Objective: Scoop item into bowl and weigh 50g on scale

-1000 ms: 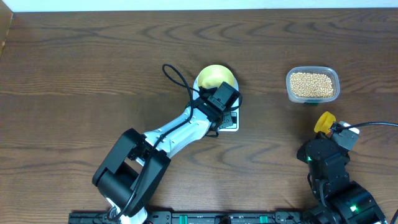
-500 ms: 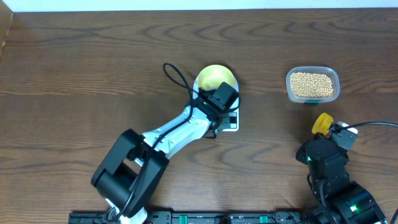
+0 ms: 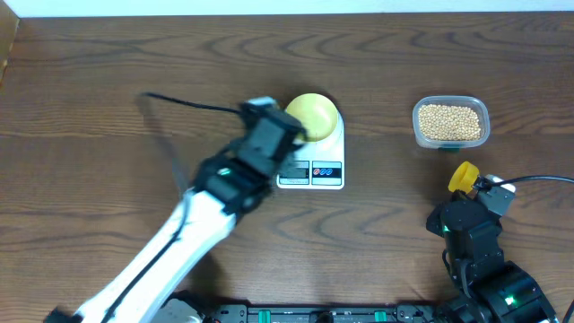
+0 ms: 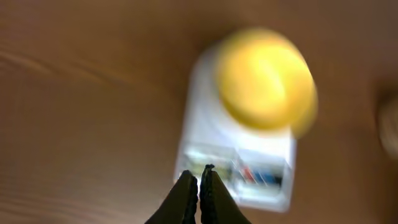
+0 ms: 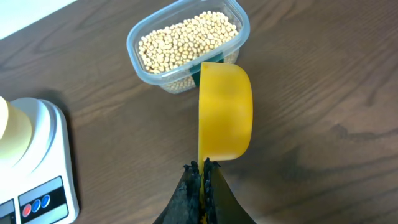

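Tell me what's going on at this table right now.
The pale-yellow bowl sits on the white scale, with no beans visible in it. The right gripper is shut on the handle of the yellow scoop, holding it just short of the clear tub of beans. The left gripper is closed on nothing above the scale's front, and its arm is motion-blurred. Scooping looks not yet begun.

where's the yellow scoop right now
Overhead, the scoop is on the right side, clamped in the right gripper just below the tub of beans.
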Tool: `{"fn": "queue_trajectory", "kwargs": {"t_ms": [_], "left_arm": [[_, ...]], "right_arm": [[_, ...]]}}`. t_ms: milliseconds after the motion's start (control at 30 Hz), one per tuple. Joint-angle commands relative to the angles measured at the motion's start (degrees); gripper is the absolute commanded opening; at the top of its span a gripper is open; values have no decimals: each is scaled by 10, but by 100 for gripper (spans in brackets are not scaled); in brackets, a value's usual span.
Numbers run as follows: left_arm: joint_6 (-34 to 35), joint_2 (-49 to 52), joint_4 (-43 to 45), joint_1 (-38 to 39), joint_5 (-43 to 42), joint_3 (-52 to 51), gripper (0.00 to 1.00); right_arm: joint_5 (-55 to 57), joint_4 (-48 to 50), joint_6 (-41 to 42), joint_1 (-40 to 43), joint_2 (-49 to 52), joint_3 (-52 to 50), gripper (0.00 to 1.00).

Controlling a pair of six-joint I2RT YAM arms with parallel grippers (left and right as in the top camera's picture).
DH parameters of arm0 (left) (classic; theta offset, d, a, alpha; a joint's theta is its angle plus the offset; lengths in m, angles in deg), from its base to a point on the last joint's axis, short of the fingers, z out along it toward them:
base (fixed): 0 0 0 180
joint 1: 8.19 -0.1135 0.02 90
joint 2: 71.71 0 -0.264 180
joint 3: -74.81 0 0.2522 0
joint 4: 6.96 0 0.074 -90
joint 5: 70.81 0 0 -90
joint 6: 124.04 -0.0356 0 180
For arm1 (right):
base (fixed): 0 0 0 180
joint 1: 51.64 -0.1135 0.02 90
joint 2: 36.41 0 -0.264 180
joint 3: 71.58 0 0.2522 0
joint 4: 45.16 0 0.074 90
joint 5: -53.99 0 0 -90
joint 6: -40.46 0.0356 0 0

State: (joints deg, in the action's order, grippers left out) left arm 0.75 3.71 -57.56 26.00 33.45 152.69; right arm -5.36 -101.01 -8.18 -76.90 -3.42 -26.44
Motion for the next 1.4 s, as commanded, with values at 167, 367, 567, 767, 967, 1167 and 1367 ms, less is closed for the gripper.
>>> {"fn": "queue_trajectory", "kwargs": {"t_ms": [167, 367, 567, 767, 967, 1167, 1367], "left_arm": [[-24, -35, 75, -249, 160, 0, 8], [-22, 2, 148, -336, 80, 0, 8], [-38, 36, 142, -326, 14, 0, 7], [-43, 76, 129, -259, -27, 0, 7], [-43, 78, 110, -182, -27, 0, 7], [-34, 78, 38, -113, -27, 0, 7], [55, 78, -54, -57, -27, 0, 7]], "right_arm": [[7, 31, -7, 5, 0, 8, 1], [7, 31, 99, 6, 0, 8, 1], [5, 41, 150, 18, 9, 8, 1], [-26, 86, 149, 24, 50, 8, 1], [-67, 101, 146, 24, 91, 8, 1], [-90, 103, 67, 23, 95, 8, 1], [-194, 96, -42, 23, 79, 8, 1]]}}
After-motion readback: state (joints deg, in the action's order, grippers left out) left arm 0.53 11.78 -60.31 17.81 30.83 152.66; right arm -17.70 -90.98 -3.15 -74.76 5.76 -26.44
